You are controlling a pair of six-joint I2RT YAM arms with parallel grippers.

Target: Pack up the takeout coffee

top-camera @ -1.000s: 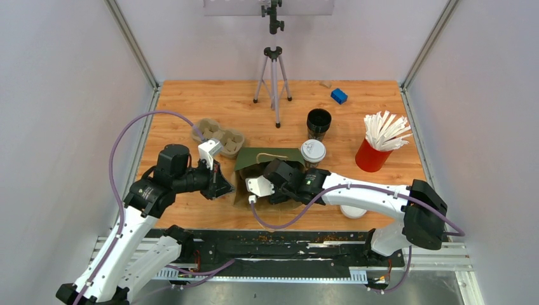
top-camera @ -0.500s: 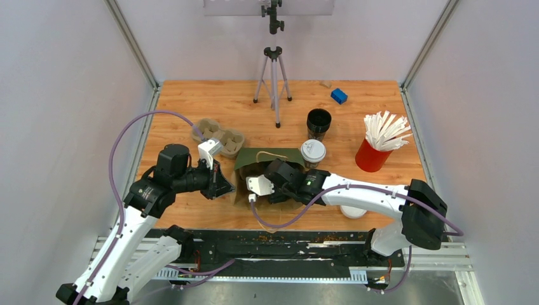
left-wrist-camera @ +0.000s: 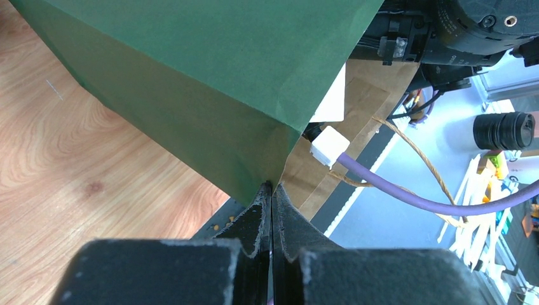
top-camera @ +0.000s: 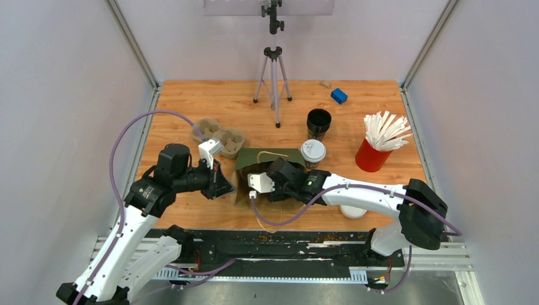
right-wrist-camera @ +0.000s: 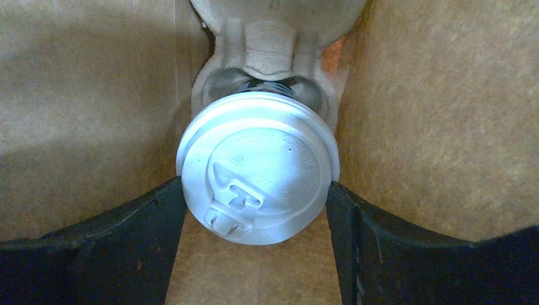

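The right hand (right-wrist-camera: 256,190) has eased slightly deeper into the green paper bag (top-camera: 286,159), mid-frame, clasping a lidded cup (right-wrist-camera: 257,168) against the pulp carrier (right-wrist-camera: 273,38) inside: nearly packed. The left hand (left-wrist-camera: 272,190) stays pinching the bag's edge; the second lidded cup (top-camera: 313,151) waits just upper right

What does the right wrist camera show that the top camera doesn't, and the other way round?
Only the right wrist: a lidded cup deep inside the bag, seated in a pulp tray, with the right pincer closed on its sides.
Only the top: the second cup on the table, the cup stack, the red holder, the tripod, and the left pincer pinching the bag's edge.
Both: the bag, brown inside, green outside.
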